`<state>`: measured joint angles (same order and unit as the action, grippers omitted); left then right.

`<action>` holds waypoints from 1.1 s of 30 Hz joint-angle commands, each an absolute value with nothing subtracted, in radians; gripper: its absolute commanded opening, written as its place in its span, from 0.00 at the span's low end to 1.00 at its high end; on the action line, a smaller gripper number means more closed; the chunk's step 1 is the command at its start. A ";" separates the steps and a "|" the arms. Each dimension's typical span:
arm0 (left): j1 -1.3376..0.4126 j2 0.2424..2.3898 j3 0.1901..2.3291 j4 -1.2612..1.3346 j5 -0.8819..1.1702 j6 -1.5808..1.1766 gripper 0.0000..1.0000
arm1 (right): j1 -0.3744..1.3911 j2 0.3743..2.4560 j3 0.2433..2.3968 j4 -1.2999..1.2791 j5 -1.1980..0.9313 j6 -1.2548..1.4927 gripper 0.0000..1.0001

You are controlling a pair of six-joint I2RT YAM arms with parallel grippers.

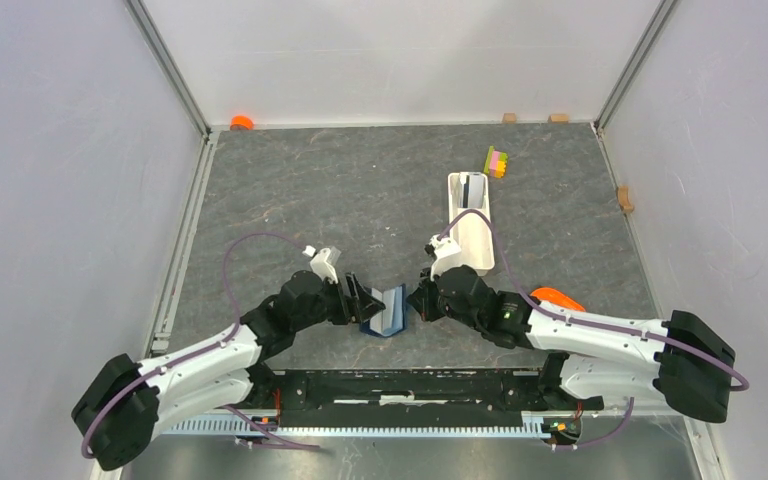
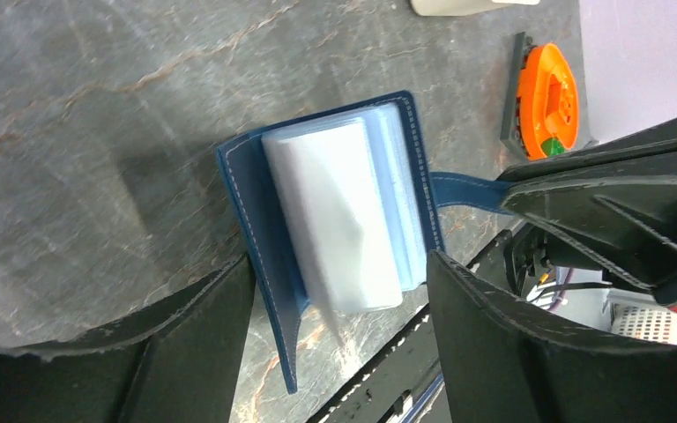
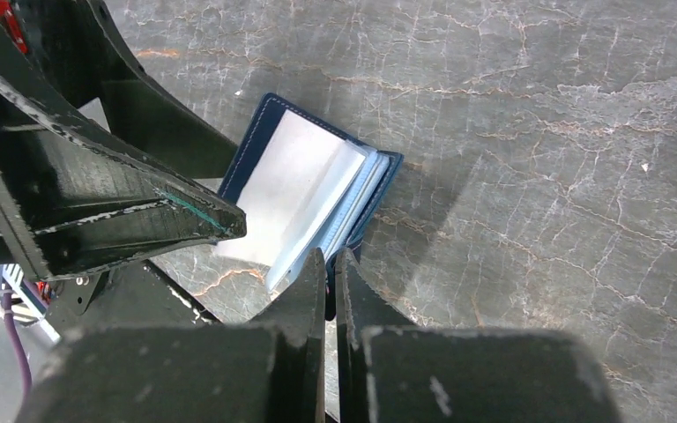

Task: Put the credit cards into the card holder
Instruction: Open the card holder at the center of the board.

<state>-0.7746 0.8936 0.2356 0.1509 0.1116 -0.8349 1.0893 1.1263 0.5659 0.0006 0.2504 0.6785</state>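
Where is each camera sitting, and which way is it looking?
Top: high behind the arms, looking down on the table; shows both arms, left claw and right claw.
Left wrist: on the left arm, facing down past its own open claw at the wallet.
Right wrist: on the right arm, facing down past its own claw, shut on the wallet.
Shared: both wrist views see the wallet and the other claw.
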 commanded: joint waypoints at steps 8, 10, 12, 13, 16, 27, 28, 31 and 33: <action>-0.775 1.052 0.355 0.117 0.206 -0.706 0.88 | 1.106 1.105 0.581 0.053 0.240 0.665 0.00; -0.774 1.067 0.365 0.117 0.207 -0.699 0.89 | 1.106 1.097 0.579 0.050 0.242 0.666 0.00; -0.774 1.076 0.371 0.117 0.211 -0.694 0.91 | 1.106 1.094 0.575 0.048 0.245 0.665 0.00; -0.775 1.080 0.371 0.117 0.213 -0.692 0.92 | 1.107 1.095 0.574 0.048 0.244 0.666 0.00; -0.776 1.090 0.369 0.125 0.228 -0.693 0.92 | 1.108 1.099 0.574 0.048 0.242 0.667 0.00; -0.776 1.127 0.368 0.141 0.240 -0.696 0.92 | 1.108 1.105 0.566 0.054 0.237 0.667 0.00; -0.776 1.128 0.368 0.148 0.244 -0.695 0.92 | 1.108 1.106 0.565 0.054 0.237 0.666 0.00; -0.778 1.126 0.362 0.171 0.256 -0.702 0.93 | 1.108 1.111 0.563 0.054 0.237 0.667 0.00; -0.778 1.120 0.356 0.184 0.258 -0.710 0.93 | 1.108 1.111 0.563 0.052 0.235 0.668 0.00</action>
<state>-0.7746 1.1252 0.3359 0.1131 0.2245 -0.7349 1.1042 1.1175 0.5652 0.0139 0.2398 0.6754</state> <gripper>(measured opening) 0.925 0.022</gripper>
